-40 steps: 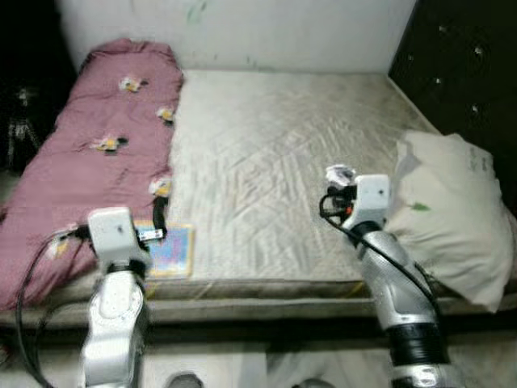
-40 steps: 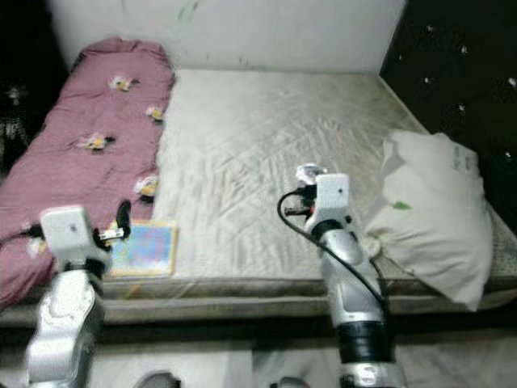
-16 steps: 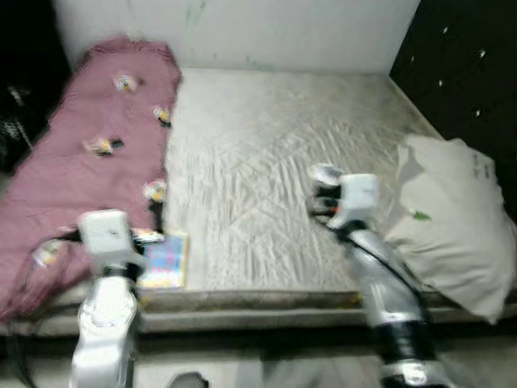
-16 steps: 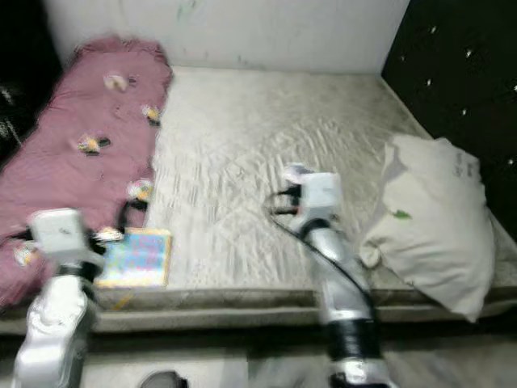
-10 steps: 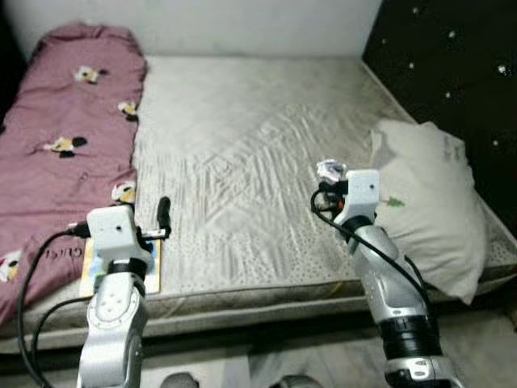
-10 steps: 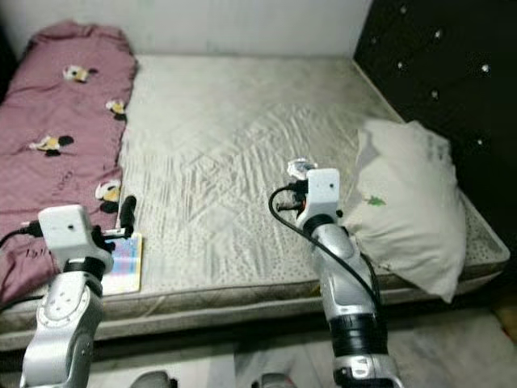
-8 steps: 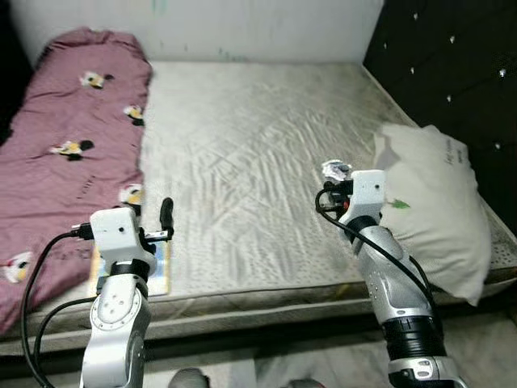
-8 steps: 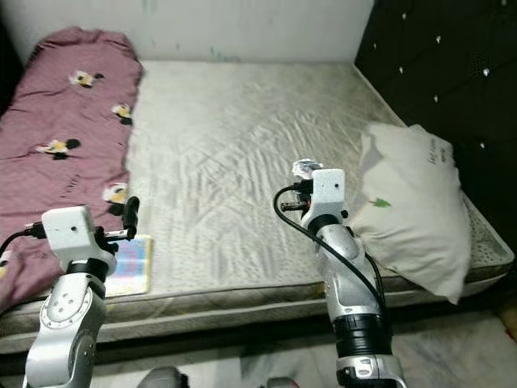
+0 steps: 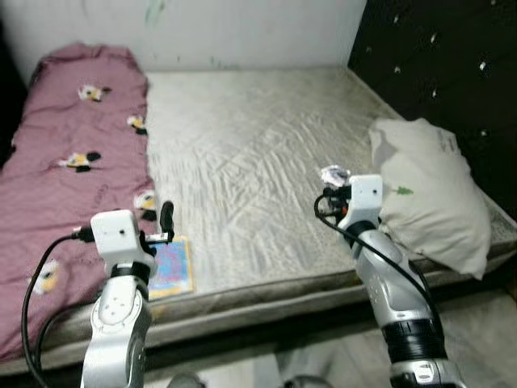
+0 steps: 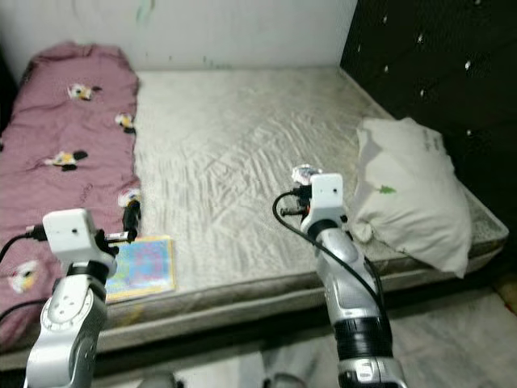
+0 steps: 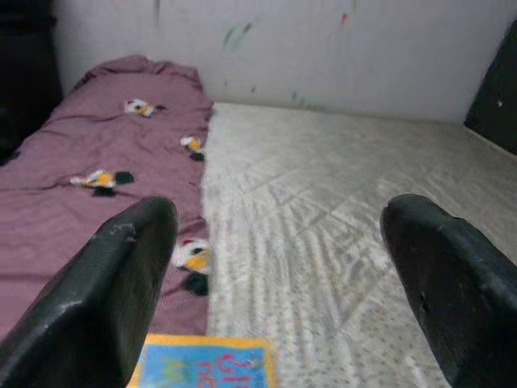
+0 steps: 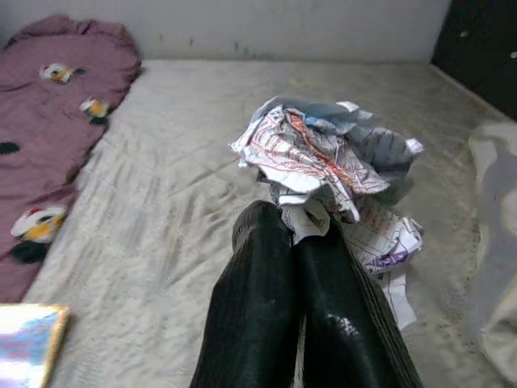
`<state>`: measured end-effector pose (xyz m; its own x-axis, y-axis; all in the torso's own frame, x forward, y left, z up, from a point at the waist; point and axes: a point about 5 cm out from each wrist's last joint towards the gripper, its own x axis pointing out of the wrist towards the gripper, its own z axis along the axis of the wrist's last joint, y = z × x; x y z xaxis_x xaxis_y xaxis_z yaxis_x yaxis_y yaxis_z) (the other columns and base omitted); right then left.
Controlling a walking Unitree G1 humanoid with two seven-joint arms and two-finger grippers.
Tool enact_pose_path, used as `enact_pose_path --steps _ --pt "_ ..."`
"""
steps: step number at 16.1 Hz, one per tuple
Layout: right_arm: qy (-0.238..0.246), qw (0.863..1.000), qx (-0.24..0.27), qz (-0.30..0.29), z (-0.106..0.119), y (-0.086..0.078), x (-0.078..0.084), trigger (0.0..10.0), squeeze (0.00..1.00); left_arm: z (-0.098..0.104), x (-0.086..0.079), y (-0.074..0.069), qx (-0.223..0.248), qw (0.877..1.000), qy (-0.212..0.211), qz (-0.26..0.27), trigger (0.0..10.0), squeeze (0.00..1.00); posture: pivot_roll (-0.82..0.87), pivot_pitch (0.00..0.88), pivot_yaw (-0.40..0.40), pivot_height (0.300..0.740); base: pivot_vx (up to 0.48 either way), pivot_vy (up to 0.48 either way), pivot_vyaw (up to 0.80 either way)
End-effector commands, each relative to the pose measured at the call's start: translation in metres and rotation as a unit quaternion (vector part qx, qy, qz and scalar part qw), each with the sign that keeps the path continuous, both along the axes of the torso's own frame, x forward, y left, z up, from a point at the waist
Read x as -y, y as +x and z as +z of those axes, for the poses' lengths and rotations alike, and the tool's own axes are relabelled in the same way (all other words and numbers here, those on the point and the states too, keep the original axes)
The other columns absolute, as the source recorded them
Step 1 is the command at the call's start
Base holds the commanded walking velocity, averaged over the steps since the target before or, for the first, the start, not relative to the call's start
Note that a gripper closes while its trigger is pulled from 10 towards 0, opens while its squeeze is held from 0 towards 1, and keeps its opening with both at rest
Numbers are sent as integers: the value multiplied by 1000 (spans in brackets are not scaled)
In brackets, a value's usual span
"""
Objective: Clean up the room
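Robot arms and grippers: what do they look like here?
Both arms are silver, jointed metal with a boxy white wrist module and looping black cables. The right arm has a black ribbed band near its base. The left gripper and right gripper each have two long black fingers, rounded and shiny.

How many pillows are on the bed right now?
1: a cream pillow at the bed's right edge, beside the right gripper holding crumpled paper. Others may lie out of view.

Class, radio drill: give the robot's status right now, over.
Right gripper shut on crumpled paper, held above the mattress. Left gripper open, empty, above the colourful book at mattress edge. Nothing in the way.
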<state>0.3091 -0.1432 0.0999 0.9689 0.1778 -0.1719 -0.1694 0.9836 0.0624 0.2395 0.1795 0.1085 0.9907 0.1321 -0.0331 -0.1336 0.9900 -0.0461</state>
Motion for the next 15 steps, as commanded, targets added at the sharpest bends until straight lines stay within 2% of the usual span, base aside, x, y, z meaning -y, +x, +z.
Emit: enact_pose_path --steps 1,15 --pt "3 1000 14 12 8 5 -6 10000 0 1 -5 0 1 1000 7 9 10000 0 8 0 -58 740 0 480 0" --pt "8 1000 13 27 8 6 -9 10000 0 1 -5 1 4 1000 9 15 10000 0 2 0 -62 740 0 480 0"
